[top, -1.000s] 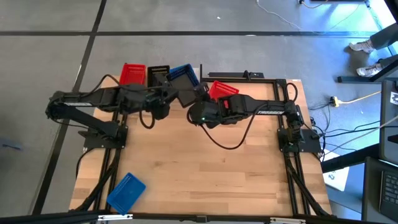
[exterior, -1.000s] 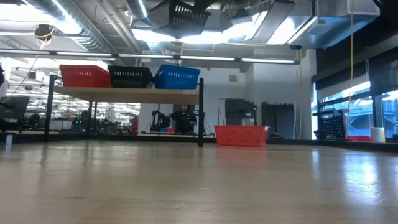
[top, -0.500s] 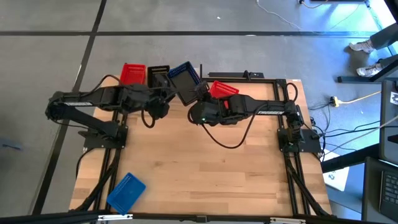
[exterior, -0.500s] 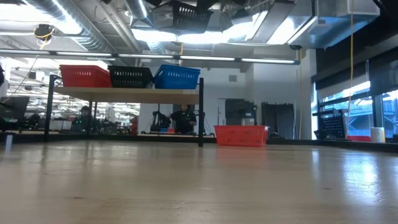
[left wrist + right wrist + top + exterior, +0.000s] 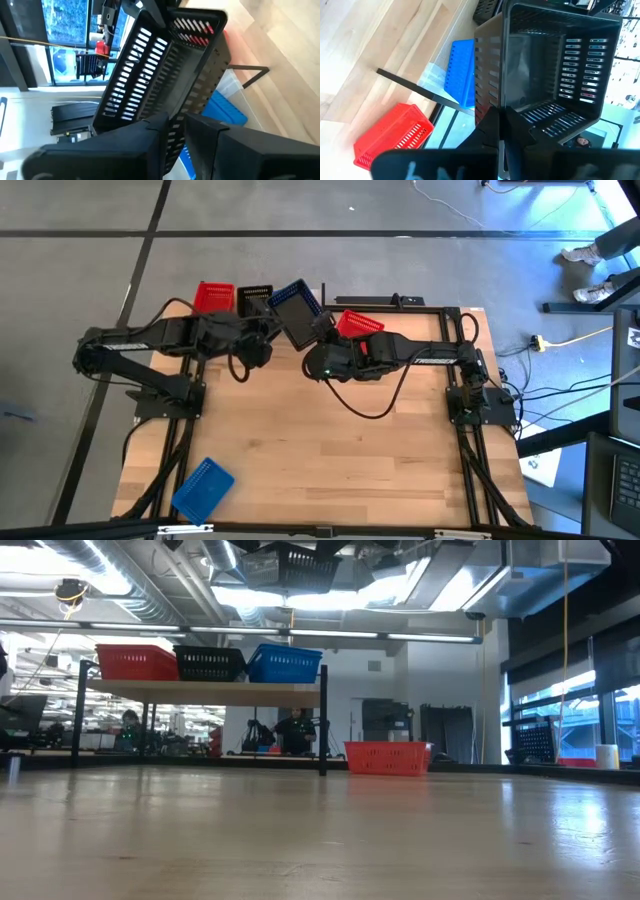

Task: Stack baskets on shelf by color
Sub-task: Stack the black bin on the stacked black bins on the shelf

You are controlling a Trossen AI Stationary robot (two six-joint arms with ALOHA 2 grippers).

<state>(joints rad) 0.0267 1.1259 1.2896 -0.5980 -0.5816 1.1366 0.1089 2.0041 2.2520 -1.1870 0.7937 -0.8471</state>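
The black basket hangs above the shelf, pinched by the right claw, with the left claw still slightly open at its rim. The black basket on the shelf lies toward 10 o'clock, nearer the left claw.

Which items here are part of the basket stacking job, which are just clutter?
Job:
- black basket held up by right gripper
- shelf with red basket, black one, blue one
- red basket on the table
- blue basket at the table's near corner

Clutter:
- floor cables
- a person's shoes
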